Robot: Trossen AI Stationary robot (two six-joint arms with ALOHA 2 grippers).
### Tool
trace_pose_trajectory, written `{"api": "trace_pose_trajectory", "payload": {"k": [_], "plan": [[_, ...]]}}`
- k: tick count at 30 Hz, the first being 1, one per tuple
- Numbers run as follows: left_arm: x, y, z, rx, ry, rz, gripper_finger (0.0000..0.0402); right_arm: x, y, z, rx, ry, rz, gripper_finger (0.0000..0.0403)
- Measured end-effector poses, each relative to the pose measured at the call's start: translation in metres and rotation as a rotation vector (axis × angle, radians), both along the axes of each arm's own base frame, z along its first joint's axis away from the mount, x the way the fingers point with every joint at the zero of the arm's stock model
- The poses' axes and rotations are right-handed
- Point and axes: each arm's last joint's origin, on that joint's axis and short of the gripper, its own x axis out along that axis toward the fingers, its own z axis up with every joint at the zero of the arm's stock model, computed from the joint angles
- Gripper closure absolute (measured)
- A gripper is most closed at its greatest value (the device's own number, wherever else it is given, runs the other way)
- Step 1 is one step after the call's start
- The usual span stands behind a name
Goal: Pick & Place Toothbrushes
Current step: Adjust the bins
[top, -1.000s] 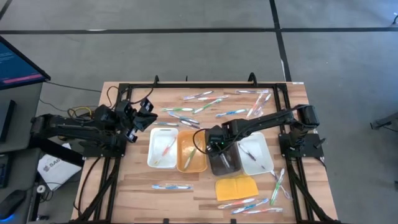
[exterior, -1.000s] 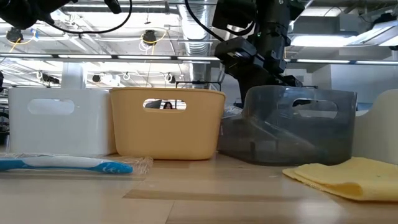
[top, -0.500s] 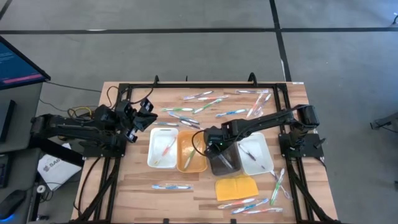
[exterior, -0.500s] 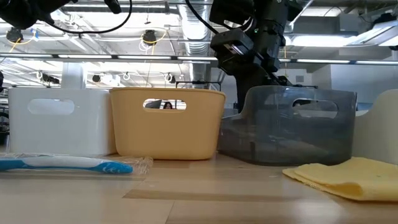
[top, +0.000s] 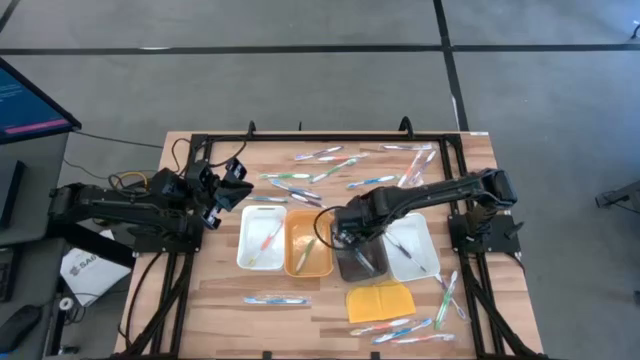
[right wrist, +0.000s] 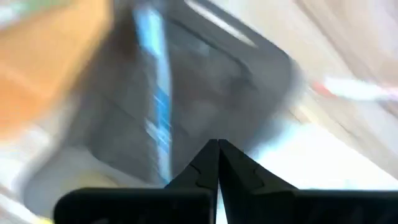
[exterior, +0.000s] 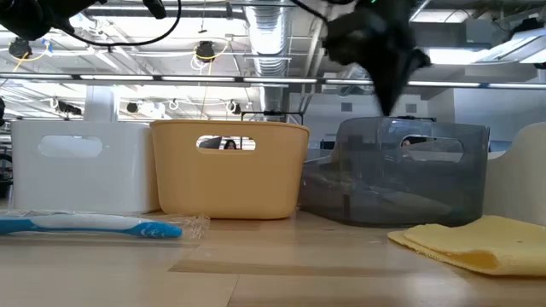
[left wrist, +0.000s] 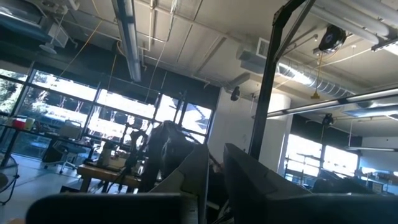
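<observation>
My right gripper (top: 343, 237) (right wrist: 217, 144) hangs shut and empty above the grey tray (top: 372, 268) (exterior: 409, 170), fingers pointing down. A blue toothbrush (right wrist: 158, 106) lies inside that tray. More toothbrushes (top: 335, 165) lie scattered on the far part of the table. One toothbrush (top: 275, 298) (exterior: 90, 225) lies near the front edge and several (top: 405, 328) lie at the near right. One toothbrush (top: 266, 238) lies in the left white tray (top: 248, 235) and one (top: 308, 245) in the orange tray (top: 322, 258). My left gripper (top: 243, 178) (left wrist: 216, 155) waits at the table's left, raised, slightly open and empty.
A second white tray (top: 425, 240) with a toothbrush stands right of the grey one. A yellow pad (top: 380, 300) (exterior: 478, 243) lies in front of the grey tray. A black frame (top: 330, 138) borders the table. Bare wood shows in front of the trays.
My right gripper has risen out of the grey tray to well above its rim and tipped more steeply downward. The blue toothbrush stays lying in the tray.
</observation>
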Motion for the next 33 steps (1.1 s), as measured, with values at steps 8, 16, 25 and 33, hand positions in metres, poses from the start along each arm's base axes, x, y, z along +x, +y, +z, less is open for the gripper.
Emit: {"api": "trace_pose_trajectory", "payload": {"k": [8, 16, 25, 33], "plan": [[0.0, 0.0, 0.0, 0.0, 0.001, 0.0, 0.0358, -0.024, 0.013, 0.004, -0.04, 0.225, -0.076, 0.0402], [0.0, 0.0, 0.0, -0.002, 0.002, -0.001, 0.0358, -0.035, 0.02, -0.021, -0.022, 0.316, -0.107, 0.0402], [0.0, -0.002, 0.0, -0.001, 0.0, -0.015, 0.0358, -0.03, 0.025, -0.039, 0.073, 0.248, -0.085, 0.0403], [0.0, -0.002, 0.0, -0.001, -0.004, -0.016, 0.0358, -0.026, 0.028, -0.042, 0.105, 0.205, -0.077, 0.0403]]}}
